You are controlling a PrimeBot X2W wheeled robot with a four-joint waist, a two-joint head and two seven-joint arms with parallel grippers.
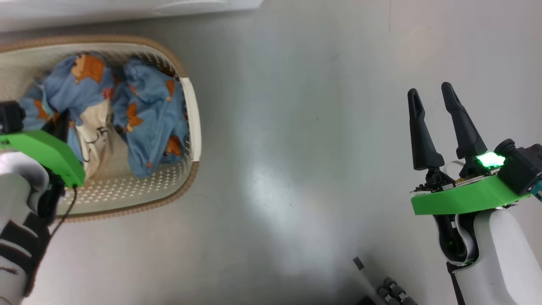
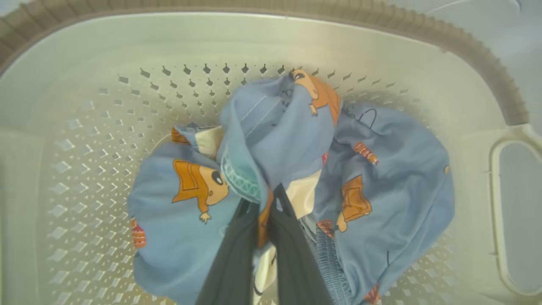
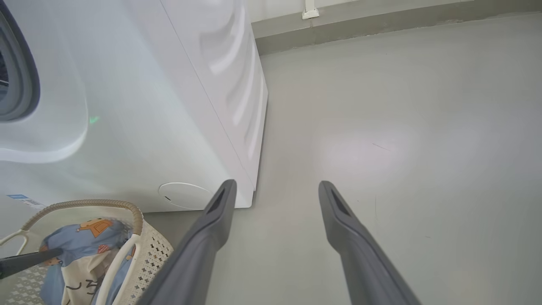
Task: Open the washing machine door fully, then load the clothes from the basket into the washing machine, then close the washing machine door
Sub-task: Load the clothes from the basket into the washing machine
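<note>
the left gripper [image 2: 264,199] pinches a top fold of the blue cartoon-print fabric clothes [image 2: 275,140], probably limp and light, in the cream perforated plastic basket [image 2: 127,51], while the right gripper [image 1: 430,89] gapes wide.

floor [image 1: 296,127]: smooth grey, glossy | glare patch [image 1: 288,212]: pale | skirting [image 3: 381,21]: darker grey, under pale wall [image 3: 275,8]

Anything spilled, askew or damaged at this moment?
Nothing stands out. The clothes lie inside the basket, upright beside the washing machine; the left gripper is shut on them, the right gripper open above the floor.
</note>
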